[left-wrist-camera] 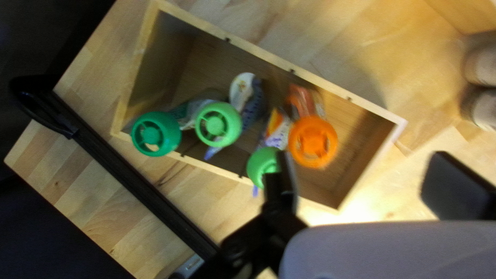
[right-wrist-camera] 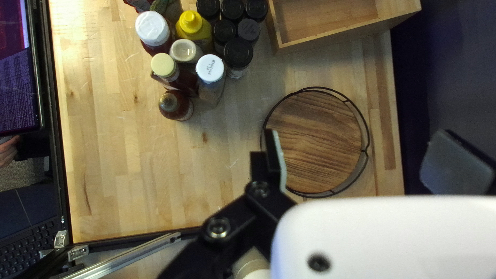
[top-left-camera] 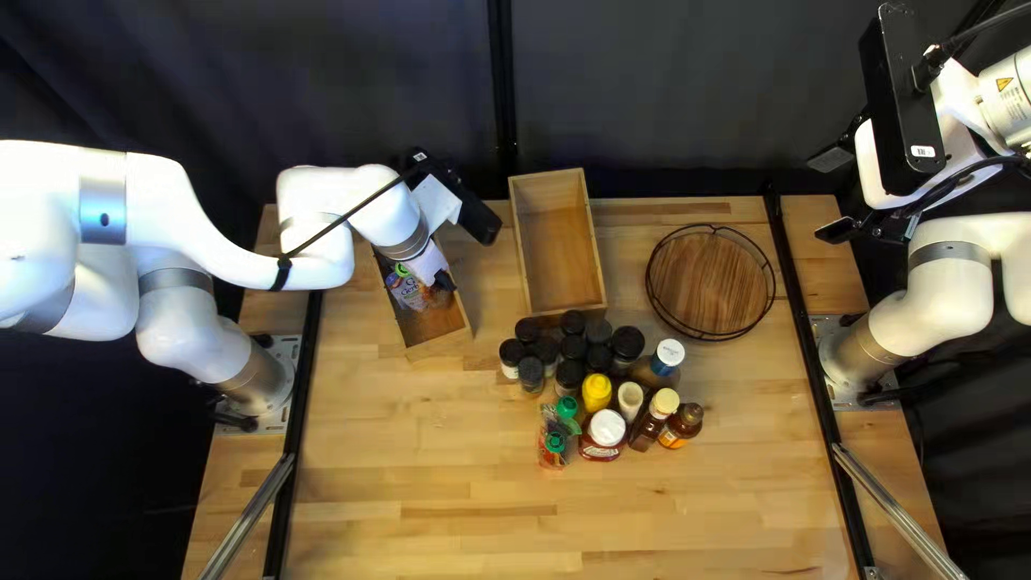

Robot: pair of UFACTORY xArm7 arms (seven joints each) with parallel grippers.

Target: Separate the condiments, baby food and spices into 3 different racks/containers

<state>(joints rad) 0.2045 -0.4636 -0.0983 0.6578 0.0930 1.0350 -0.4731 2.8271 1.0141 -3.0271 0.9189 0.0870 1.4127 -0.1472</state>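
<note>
Holding round-capped pouches (left-wrist-camera: 278, 127): rectangular wooden box (left-wrist-camera: 258, 55).

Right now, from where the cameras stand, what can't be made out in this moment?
- Print on the pouches: blurred in the left wrist view.
- The whole of one green cap: partly behind a finger of my left gripper in the left wrist view.
- Sides of the inner jars: under black lids and behind neighbours in the top left view.
- Most of a person's hand: cut off by the right wrist view's edge.
</note>
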